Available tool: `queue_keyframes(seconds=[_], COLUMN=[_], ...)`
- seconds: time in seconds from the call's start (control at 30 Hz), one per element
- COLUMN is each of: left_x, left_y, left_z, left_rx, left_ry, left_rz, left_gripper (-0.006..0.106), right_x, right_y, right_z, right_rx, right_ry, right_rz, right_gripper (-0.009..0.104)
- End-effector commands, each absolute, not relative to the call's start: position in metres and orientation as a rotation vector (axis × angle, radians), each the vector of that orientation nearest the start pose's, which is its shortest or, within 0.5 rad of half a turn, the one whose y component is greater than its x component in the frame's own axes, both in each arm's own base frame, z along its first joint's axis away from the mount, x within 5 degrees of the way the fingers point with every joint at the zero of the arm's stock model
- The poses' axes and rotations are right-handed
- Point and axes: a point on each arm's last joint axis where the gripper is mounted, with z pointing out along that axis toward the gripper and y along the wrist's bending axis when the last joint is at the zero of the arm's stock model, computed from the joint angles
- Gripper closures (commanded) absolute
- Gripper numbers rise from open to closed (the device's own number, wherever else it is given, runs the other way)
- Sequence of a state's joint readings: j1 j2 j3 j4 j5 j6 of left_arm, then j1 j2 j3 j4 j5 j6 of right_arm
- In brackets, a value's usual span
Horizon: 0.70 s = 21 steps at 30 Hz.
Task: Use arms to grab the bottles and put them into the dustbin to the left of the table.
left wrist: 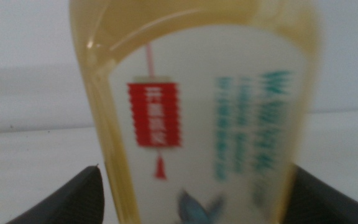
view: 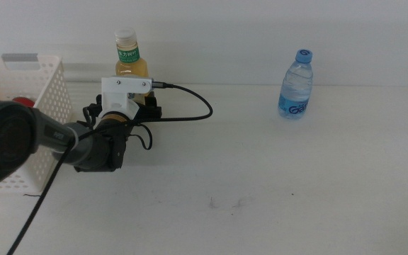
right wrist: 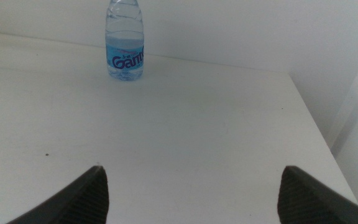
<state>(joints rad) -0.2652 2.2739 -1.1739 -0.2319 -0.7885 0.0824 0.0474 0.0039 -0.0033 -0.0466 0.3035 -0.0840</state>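
Now: left gripper jaws spread around tea bottle beside dustbin | water bottle untouched | right gripper spread, waiting.

A: Left arm look? 
B: Dark grey tube, black wrist, white cam bracket w/ two screws, black cable looping off.
A: Pincer tips?
B: Dark wedges, both wrist views.

Non-task items: plain white wall behind the far edge, full width, also seen in both wrist views. Faint grey shadow band along its base. Nothing else distinguishable.
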Motion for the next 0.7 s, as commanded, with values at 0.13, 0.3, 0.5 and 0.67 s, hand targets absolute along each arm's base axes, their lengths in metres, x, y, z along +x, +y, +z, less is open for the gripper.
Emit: queue_keyframes(seconds=[0.13, 0.3, 0.5, 0.67], left_x=[0.463, 0.469, 0.440, 0.379], left_y=[-0.103, -0.103, -0.099, -0.101], left_z=[0.087, 0.086, 0.115, 0.176], left_rx=[0.026, 0.016, -0.170, -0.231], left_ry=[1.752, 1.750, 1.991, 2.472], left_rz=[-0.098, -0.099, -0.166, -0.460], left_gripper=[0.007, 0.017, 0.084, 0.102], right_x=[0.055, 0.055, 0.055, 0.055], right_y=[0.001, 0.001, 0.001, 0.001], right_z=[0.187, 0.187, 0.187, 0.187], right_rx=[-0.143, -0.143, -0.143, -0.143], right_ry=[1.770, 1.770, 1.770, 1.770], right_rz=[-0.080, -0.080, -0.080, -0.080], right_gripper=[0.019, 0.019, 0.019, 0.019])
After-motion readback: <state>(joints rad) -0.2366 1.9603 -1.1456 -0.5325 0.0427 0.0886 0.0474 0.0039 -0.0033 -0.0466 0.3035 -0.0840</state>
